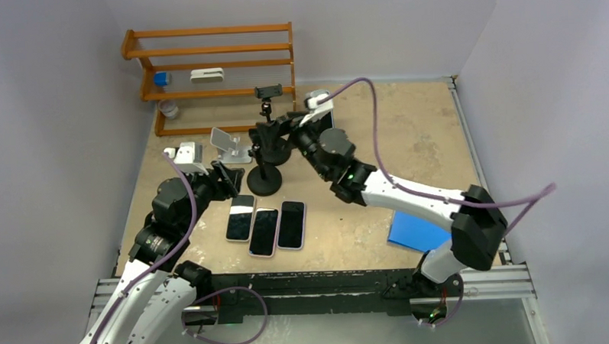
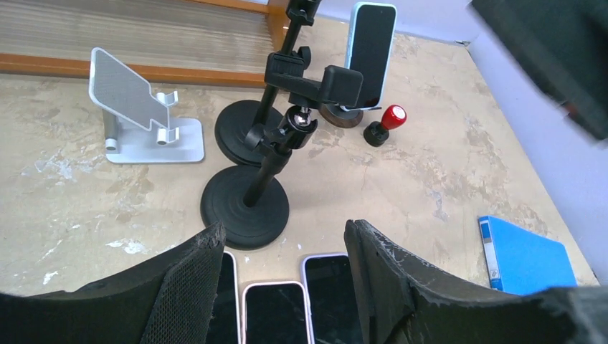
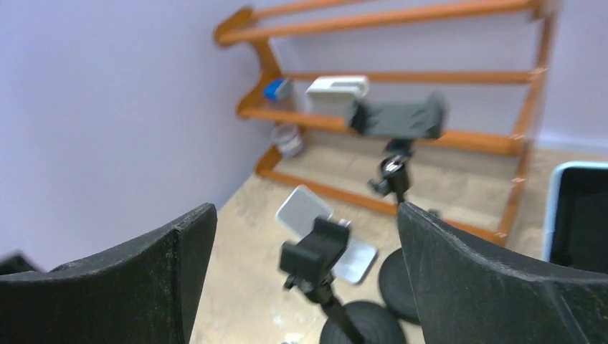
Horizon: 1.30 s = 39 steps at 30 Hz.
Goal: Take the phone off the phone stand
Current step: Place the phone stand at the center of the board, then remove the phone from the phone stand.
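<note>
See the phone [image 2: 371,54], in a pale blue case, standing on its short lower edge in a small round brown phone stand [image 2: 343,116] toward the far side of the surface [image 2: 459,193]. Read its long axis as near vertical, top end up, dark screen facing the left wrist camera. Find a red-capped knob [image 2: 387,123] just beside that stand.

Find the right tool [image 3: 305,229] with its fingers wide apart and clamped on nothing, the phone sitting at the right edge of its wrist view, clear of both fingers. Find the left tool [image 2: 283,276] likewise parted and holding nothing, hanging above three phones [image 1: 263,231] that lie flat side by side, long axes running near to far.

Note two black round-based clamp stands [image 2: 245,208] and a silver folding stand [image 2: 140,118] left of the phone, and a blue folder [image 2: 527,254] well apart on the right.
</note>
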### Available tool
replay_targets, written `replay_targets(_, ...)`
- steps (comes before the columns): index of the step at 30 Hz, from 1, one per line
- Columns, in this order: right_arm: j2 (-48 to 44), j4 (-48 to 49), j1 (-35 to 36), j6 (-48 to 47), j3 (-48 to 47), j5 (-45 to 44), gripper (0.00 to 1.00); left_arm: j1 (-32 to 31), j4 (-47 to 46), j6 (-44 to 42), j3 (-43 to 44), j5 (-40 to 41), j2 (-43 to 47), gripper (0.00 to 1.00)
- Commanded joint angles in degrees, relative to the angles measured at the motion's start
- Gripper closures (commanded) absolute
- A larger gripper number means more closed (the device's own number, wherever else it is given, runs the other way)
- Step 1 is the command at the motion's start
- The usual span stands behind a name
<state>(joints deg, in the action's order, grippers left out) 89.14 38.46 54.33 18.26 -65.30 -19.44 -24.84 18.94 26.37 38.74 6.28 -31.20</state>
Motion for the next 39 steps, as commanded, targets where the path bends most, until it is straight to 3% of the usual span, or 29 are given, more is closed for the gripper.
replay_targets(1, -3.4, -4.7, -5.6, 2.6, -3.2, -7.8, 0.04, -0.2, -2.0, 0.0, 1.5, -2.2, 0.4, 0.39)
replay_targets(4, -1.1, -7.0, -11.4, 2.3, -5.2, -6.7, 0.06, -0.2, -2.1, 0.0, 1.5, -2.7, 0.4, 0.39)
replay_targets(7, 3.8, -17.8, -17.2, 3.5, -12.7, -3.9, 0.05, -0.2, -2.2, 0.2, 1.4, -3.0, 0.5, 0.39)
replay_targets(10, 5.7, -15.0, -20.0, 1.1, -11.3, -0.6, 0.04, -0.2, -2.2, 0.3, 1.4, -3.3, 0.6, 0.39)
replay_targets(23, 21.8, -21.1, -22.0, -6.0, -23.3, -1.9, 0.01, -1.1, -2.5, 0.0, 1.3, -4.5, 0.3, 0.39)
replay_targets(39, 28.5, -24.6, -23.3, -6.8, -29.3, -4.1, 0.01, -1.2, -2.6, -0.3, 1.3, -4.9, -0.3, 0.39)
